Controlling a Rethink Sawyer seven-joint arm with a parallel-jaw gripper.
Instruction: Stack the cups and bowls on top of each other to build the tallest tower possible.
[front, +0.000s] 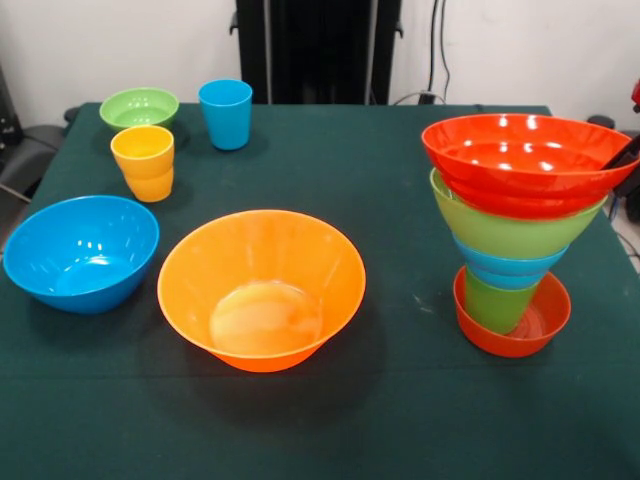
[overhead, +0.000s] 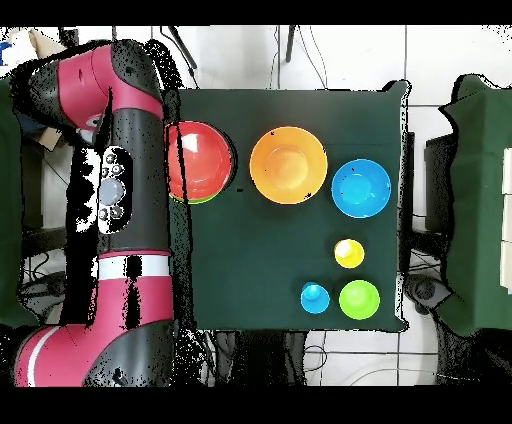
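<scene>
The tower (front: 512, 235) stands at the table's right in the front view: a red-orange small bowl (front: 535, 330) lowest, then a green cup (front: 495, 303), a blue bowl (front: 505, 270), a green bowl (front: 505, 230) and a large red bowl (front: 520, 160) on top. The overhead view shows the red bowl (overhead: 200, 160) beside my arm (overhead: 120, 200). A large orange bowl (front: 260, 290), a blue bowl (front: 80, 250), a yellow-orange cup (front: 143, 162), a blue cup (front: 225, 113) and a small green bowl (front: 139, 107) stand apart. A dark part of my gripper (front: 622, 155) shows at the red bowl's right rim, mostly out of frame.
The green table cloth (front: 400, 420) covers the table. In the overhead view the orange bowl (overhead: 288, 165), blue bowl (overhead: 361, 187), yellow-orange cup (overhead: 349, 253), blue cup (overhead: 315, 297) and green bowl (overhead: 359, 298) spread right of the tower. The black pedestal (front: 315, 50) stands behind the table.
</scene>
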